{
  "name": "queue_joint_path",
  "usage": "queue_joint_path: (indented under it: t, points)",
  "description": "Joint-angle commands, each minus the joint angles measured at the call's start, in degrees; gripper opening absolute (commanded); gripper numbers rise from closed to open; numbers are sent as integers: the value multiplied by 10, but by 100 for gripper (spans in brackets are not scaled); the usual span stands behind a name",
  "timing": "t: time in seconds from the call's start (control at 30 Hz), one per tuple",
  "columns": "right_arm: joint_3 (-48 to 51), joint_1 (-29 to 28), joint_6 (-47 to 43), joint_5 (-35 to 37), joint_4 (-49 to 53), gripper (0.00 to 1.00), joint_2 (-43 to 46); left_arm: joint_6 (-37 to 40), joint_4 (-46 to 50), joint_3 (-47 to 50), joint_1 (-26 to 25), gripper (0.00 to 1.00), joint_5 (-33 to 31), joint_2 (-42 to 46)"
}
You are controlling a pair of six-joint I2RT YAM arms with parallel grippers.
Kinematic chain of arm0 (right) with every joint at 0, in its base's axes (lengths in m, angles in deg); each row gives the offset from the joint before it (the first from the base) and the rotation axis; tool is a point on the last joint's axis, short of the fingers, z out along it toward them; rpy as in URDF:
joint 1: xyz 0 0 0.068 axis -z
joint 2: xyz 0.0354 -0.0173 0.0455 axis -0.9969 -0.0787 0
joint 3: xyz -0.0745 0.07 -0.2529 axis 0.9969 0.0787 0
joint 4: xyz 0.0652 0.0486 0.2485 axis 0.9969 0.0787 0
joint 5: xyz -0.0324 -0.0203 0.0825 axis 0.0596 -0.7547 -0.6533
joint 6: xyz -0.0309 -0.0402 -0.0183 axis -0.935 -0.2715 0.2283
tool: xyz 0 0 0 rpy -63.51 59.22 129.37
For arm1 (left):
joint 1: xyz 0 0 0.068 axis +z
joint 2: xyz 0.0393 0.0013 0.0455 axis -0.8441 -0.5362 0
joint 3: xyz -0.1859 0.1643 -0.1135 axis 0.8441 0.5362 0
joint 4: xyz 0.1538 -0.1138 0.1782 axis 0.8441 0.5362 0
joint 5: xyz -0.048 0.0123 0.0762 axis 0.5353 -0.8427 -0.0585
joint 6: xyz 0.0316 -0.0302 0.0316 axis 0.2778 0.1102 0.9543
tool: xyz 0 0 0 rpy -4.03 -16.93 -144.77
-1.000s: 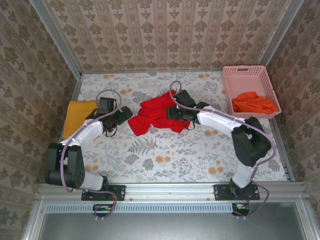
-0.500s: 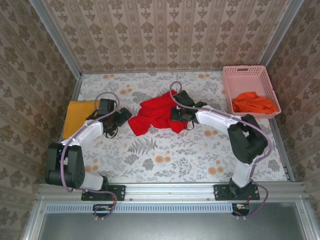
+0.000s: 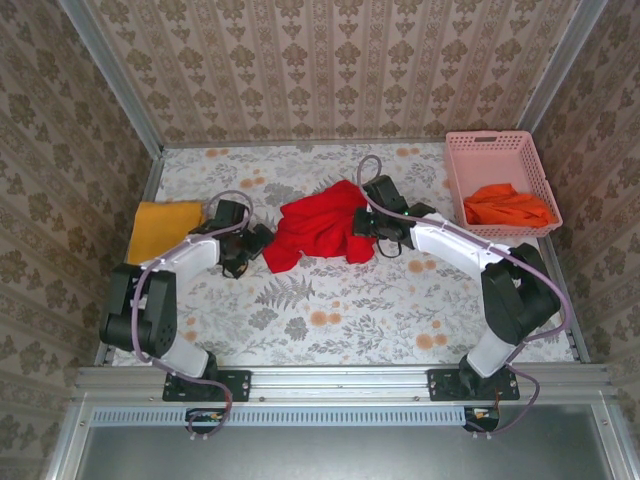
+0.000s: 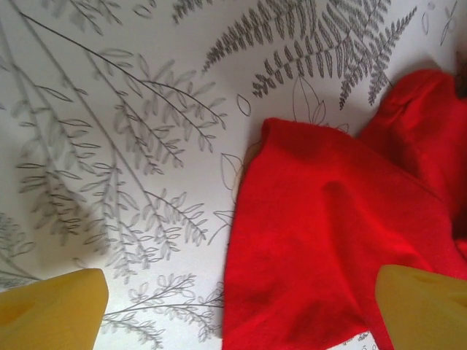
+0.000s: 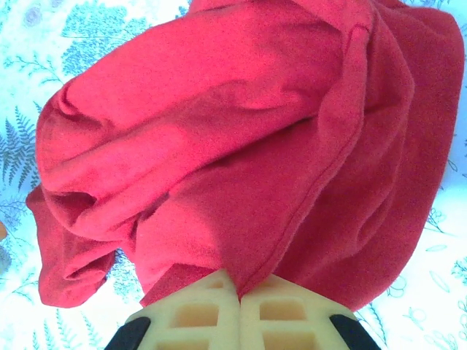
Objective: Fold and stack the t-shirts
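Since it lies crumpled at bench (image 3: 400,310) centre, top view puts the bright red cloth t-shirt (image 3: 318,228) between left pincer (image 3: 255,243) and right pincer (image 3: 362,225). Left wrist: pincer gaping over hem corner, likely pre-pinch. Right wrist: pincer clamped on a fold, probably for spreading.

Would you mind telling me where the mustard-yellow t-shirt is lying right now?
In the top view the mustard-yellow t-shirt lies at the table's left edge, beside the left arm, apart from the red t-shirt in the middle.
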Motion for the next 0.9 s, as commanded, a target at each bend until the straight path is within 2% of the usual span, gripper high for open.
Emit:
queue_joint_path:
  t: [0.0, 0.07, 0.27, 0.33, 0.43, 0.53, 0.57, 0.6, 0.7, 0.87]
  points:
    - [27, 9, 15, 37, 11, 0, 21, -35, 8, -24, -14, 91, 26, -24]
    - [46, 22, 26, 52, 7, 0, 41, -41, 11, -32, -20, 87, 30, -37]
    - [106, 64, 72, 28, -18, 0, 75, -73, -17, -51, -27, 72, 74, -93]
    - [112, 64, 73, 29, -17, 0, 77, -74, -15, -65, -29, 62, 83, -111]
    - [118, 64, 77, 27, -12, 0, 78, -76, -13, -79, -32, 40, 93, -128]
    - [122, 64, 74, 35, -7, 0, 88, -67, -8, -91, -30, 10, 92, -131]
    - [122, 65, 71, 39, -2, 0, 93, -61, -5, -94, -29, 3, 89, -128]
    - [121, 66, 65, 45, 5, 0, 101, -54, -1, -97, -27, 0, 82, -122]
    - [131, 73, 53, 66, 21, 1, 130, -33, 8, -102, -20, 0, 49, -94]
    - [180, 112, 52, 73, 35, 9, 200, -10, 14, -103, -1, 0, 1, -36]
